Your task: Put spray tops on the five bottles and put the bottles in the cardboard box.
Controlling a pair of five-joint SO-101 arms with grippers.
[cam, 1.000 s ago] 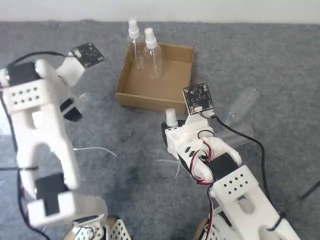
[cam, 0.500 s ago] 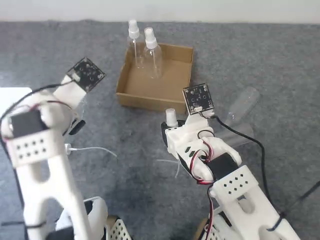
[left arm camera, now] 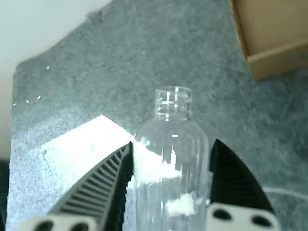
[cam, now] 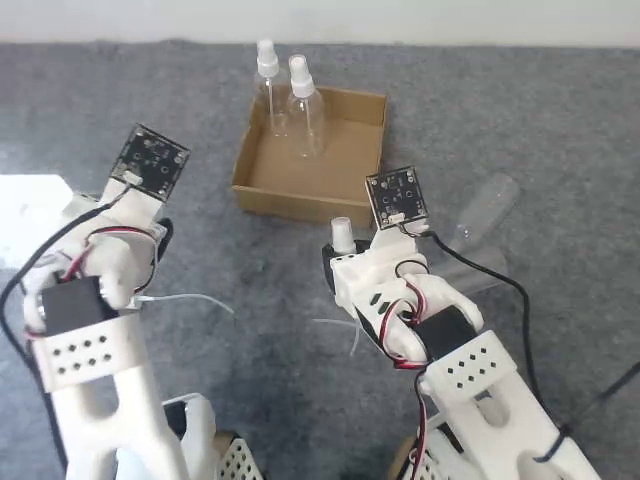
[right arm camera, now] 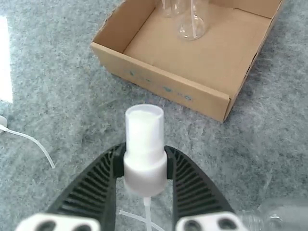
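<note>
The left tool (left arm camera: 172, 149) is gripping a clear bottle (left arm camera: 171, 120) between its 2 black fingers, which are closing only as far as the bottle's body allows; the bottle's threaded neck is pointing away from the tool, uncapped. This tool is hovering at the left of the grey tabletop (cam: 560, 120), by a white sheet (left arm camera: 72, 154). The right tool (right arm camera: 144, 159) is pinching a white spray top (right arm camera: 143, 127) upright by its collar, on the near side of the cardboard box (cam: 300, 205). 2 capped bottles (cam: 305, 105) are standing in the far left part of the box. A lying bottle (cam: 482, 222) is resting on the tabletop right of the box, and a thin white tube (cam: 190, 298) is lying near the left arm
</note>
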